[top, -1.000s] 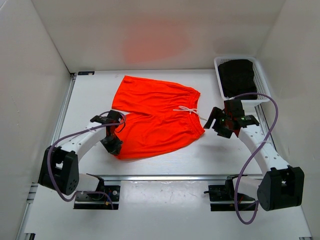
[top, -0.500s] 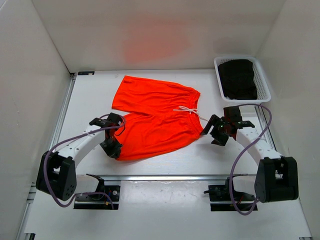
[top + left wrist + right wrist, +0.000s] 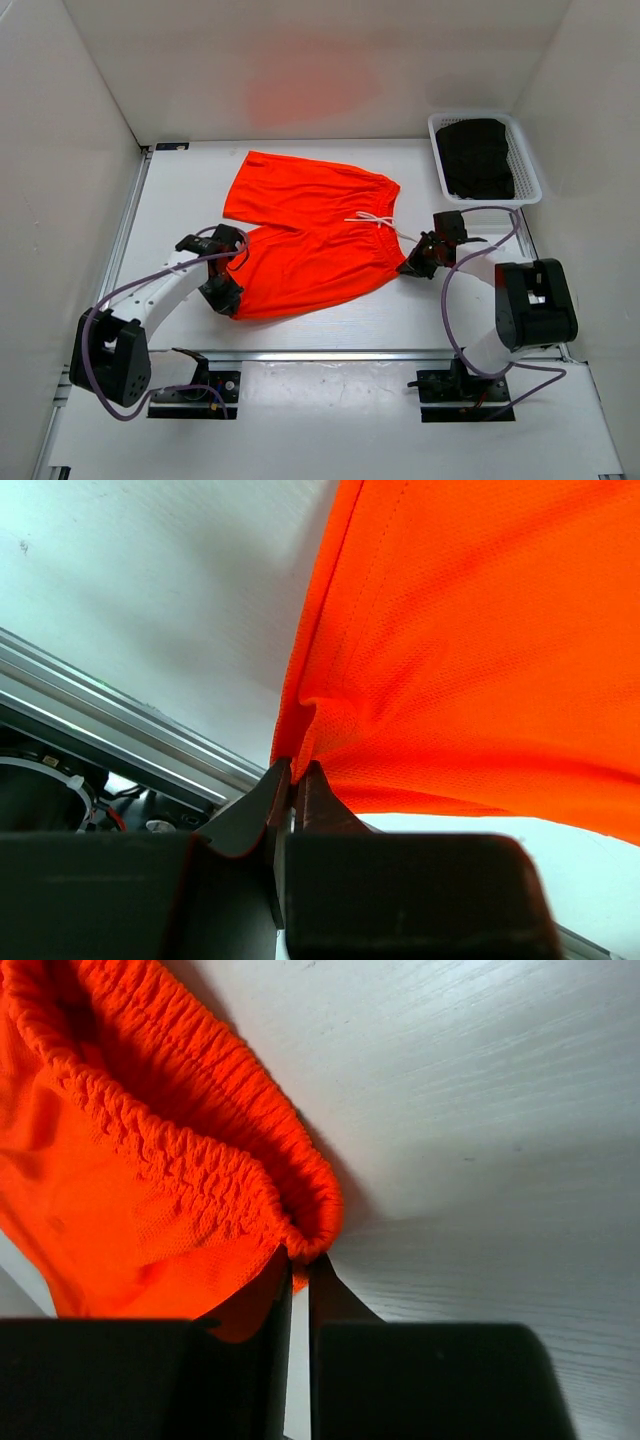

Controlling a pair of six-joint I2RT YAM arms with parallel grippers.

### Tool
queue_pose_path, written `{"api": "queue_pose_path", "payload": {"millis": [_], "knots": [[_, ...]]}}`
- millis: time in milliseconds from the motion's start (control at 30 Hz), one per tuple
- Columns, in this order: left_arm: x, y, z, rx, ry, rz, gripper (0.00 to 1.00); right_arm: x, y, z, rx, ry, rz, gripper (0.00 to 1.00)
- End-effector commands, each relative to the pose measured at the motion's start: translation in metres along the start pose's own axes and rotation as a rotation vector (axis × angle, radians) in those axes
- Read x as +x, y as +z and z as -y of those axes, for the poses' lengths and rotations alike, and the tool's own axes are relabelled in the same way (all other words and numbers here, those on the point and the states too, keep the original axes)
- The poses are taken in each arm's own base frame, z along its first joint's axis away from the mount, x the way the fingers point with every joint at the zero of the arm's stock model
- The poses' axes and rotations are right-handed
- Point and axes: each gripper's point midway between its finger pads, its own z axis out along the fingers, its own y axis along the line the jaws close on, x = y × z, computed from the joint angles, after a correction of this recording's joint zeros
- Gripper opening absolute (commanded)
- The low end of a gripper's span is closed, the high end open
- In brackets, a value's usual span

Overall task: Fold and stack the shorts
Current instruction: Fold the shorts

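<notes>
the shorts (image 3: 310,235) lie flat and unfolded on the table (image 3: 180,200), left gripper (image 3: 222,292) pinching a leg hem and right gripper (image 3: 411,266) pinching the waistband corner, so folding and stacking are not yet done.

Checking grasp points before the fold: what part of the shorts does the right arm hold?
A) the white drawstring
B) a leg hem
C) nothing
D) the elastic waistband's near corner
D: the right fingers are shut on the gathered waistband edge of the shorts.
</notes>
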Motion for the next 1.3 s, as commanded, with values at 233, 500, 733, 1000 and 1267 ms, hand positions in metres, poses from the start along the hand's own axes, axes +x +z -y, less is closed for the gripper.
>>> {"api": "queue_pose_path", "payload": {"millis": [233,500,733,1000,1267], "knots": [[-0.010,-0.036,0.009,0.100,-0.020,0.079,0.10,0.019,-0.062,0.034,0.157,-0.025,0.118,0.00],[-0.066,-0.104,0.055,0.222,-0.005,0.236,0.10,0.013,-0.116,0.022,0.180,-0.035,0.190,0.00],[-0.170,-0.143,0.107,0.219,-0.018,0.373,0.10,-0.043,-0.130,-0.023,0.175,-0.054,0.260,0.00],[-0.264,-0.174,0.180,0.325,-0.014,0.499,0.10,-0.126,-0.112,-0.073,0.177,-0.060,0.341,0.00],[-0.327,-0.136,0.267,0.475,0.060,0.554,0.10,-0.190,-0.063,-0.090,0.237,-0.045,0.354,0.00]]}}
